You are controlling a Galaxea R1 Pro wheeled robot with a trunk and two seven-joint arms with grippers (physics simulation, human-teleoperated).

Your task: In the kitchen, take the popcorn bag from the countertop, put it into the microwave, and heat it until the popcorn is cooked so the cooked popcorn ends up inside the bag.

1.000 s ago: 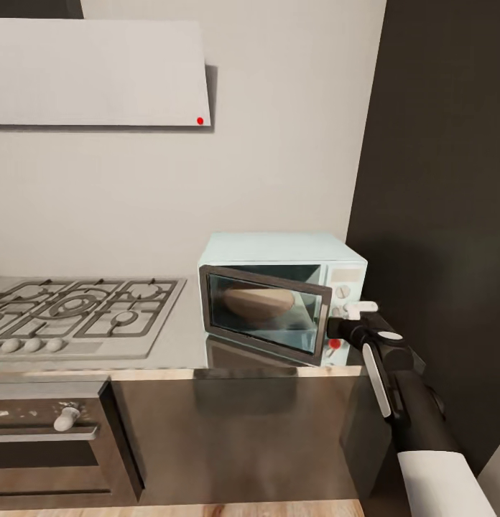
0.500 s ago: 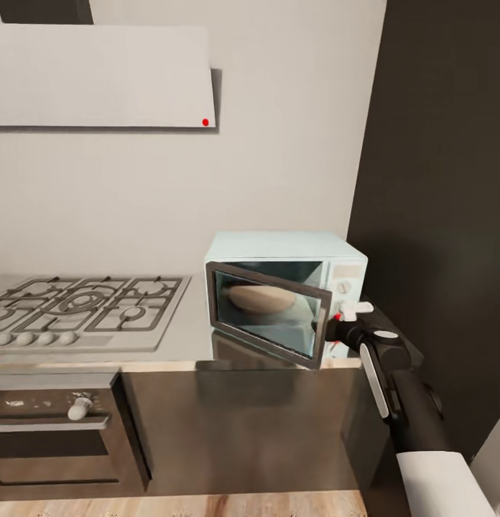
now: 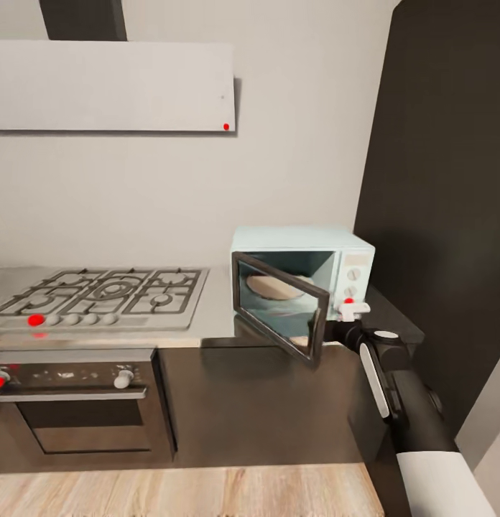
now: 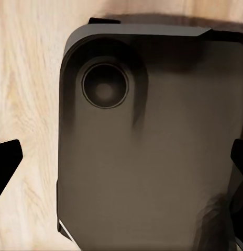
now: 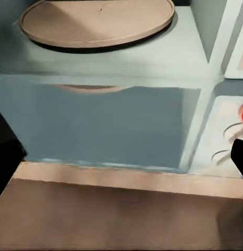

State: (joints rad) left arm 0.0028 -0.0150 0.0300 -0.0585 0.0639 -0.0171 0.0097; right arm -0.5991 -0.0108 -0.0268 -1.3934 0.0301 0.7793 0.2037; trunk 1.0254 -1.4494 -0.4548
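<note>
Microwave (image 3: 307, 276) on countertop (image 3: 214, 327), right of gas hob (image 3: 106, 294); door (image 3: 279, 309) swung partly open. Right gripper (image 3: 348, 310) at door's free edge, below knob panel; fingers spread, nothing between them. Inside microwave: bare tan turntable (image 5: 98, 21), no sack on it. Popcorn bag not located on visible countertop. Left gripper (image 4: 121, 167) apart-fingered, empty, over dark robot housing. Judgement: door-opening stage; fetching, loading, closing, heating all remain.
</note>
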